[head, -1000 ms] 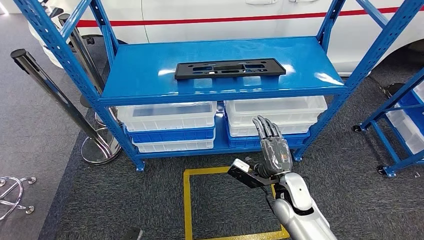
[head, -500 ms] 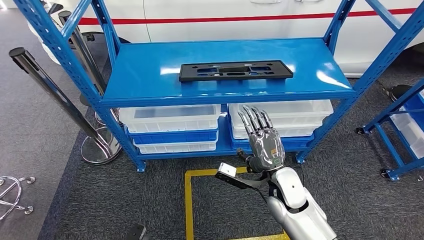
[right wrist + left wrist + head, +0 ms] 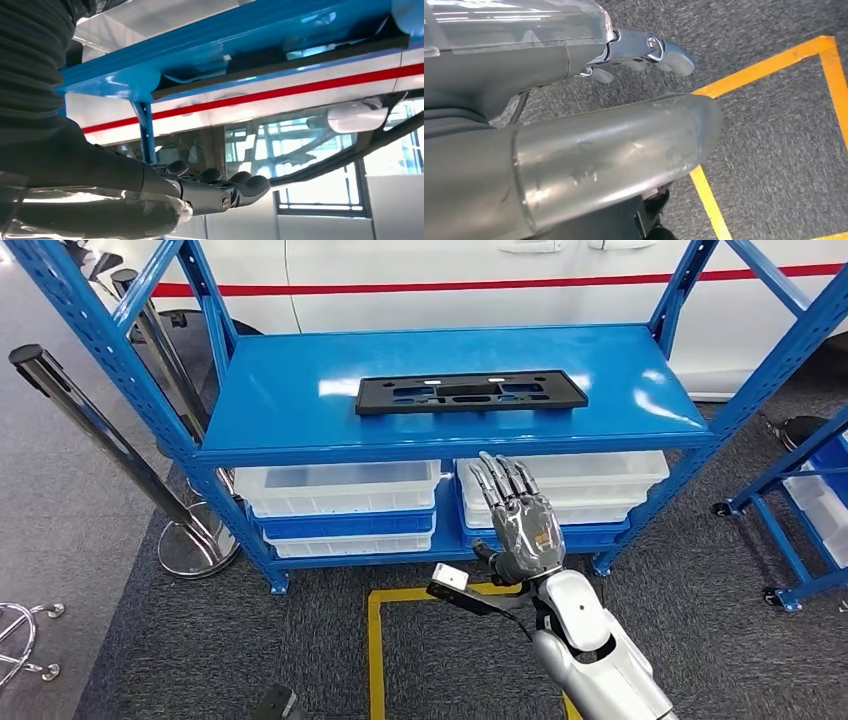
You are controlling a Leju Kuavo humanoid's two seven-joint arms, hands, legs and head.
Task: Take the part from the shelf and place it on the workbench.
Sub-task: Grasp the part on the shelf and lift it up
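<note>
The part (image 3: 470,393), a long flat black plastic frame with cut-outs, lies across the middle of the blue shelf's top board (image 3: 290,390). My right hand (image 3: 520,525) is raised in front of the shelf, below its front edge and slightly right of the part's middle, fingers stretched upward and apart, holding nothing. From the right wrist view the hand (image 3: 210,192) sits beneath the blue shelf edge (image 3: 150,75), with the part's dark edge (image 3: 300,57) above it. My left hand (image 3: 644,50) hangs over the grey carpet, fingers loose and empty.
White and blue bins (image 3: 340,495) (image 3: 590,480) fill the lower shelf. Chrome stanchion posts (image 3: 100,430) lean at the left. A yellow square (image 3: 375,640) marks the carpet at my feet. Another blue rack (image 3: 800,510) stands at the right, a white car (image 3: 450,280) behind.
My right hand has risen and shifted slightly left toward the shelf's front edge. The view has tilted a little. The part has not moved.
</note>
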